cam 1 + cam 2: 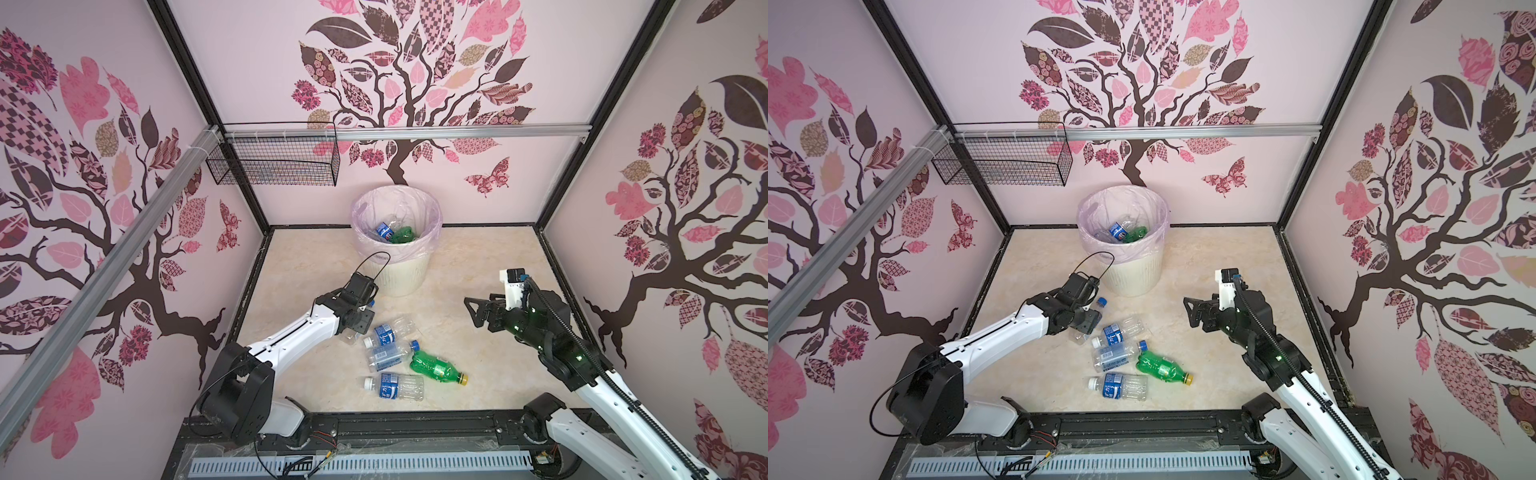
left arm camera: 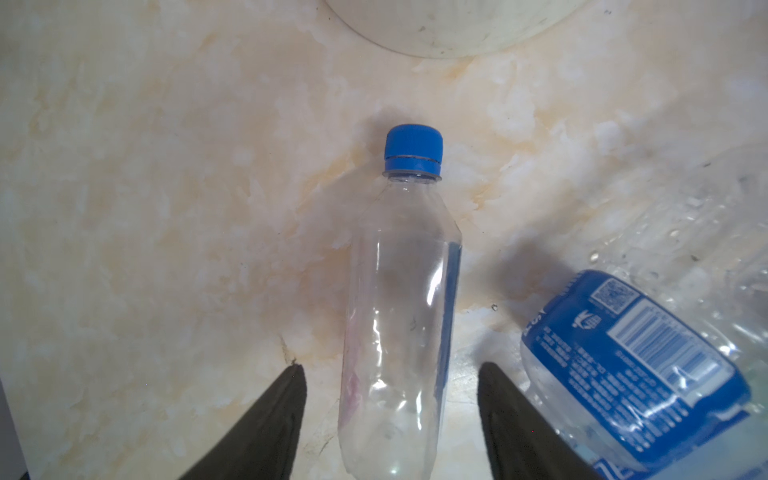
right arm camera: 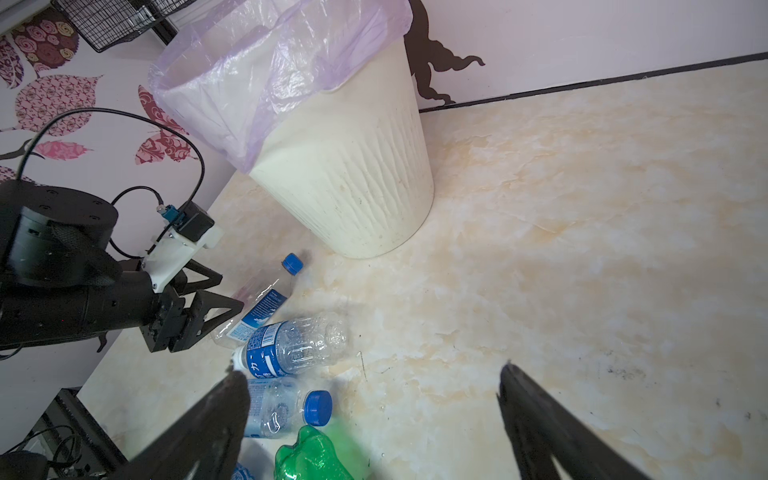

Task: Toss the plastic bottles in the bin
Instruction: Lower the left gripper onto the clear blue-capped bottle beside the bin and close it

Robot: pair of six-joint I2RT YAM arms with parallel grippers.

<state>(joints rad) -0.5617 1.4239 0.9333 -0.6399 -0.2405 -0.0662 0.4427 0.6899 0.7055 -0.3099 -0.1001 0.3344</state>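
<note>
The cream bin [image 1: 400, 272] [image 1: 1133, 276] [image 3: 345, 187] with its pink liner stands at the back and holds a blue-labelled and a green bottle [image 1: 386, 232]. Several plastic bottles lie on the floor in front. My left gripper [image 2: 390, 365] [image 1: 357, 326] is open astride a clear blue-capped bottle [image 2: 399, 291] [image 3: 266, 299], with a gap on each side. Beside it lies a blue-labelled bottle [image 2: 648, 365] [image 1: 388, 332]. A green bottle [image 1: 436, 366] [image 1: 1163, 366] and another blue-labelled one [image 1: 395, 386] lie nearer the front. My right gripper [image 3: 372, 370] [image 1: 471, 309] hangs open and empty to the right.
A black wire basket [image 1: 274, 162] hangs on the aluminium rail [image 1: 415, 133] at the back left. Patterned walls close three sides, and a black frame [image 1: 415, 419] carrying both arm bases runs along the front.
</note>
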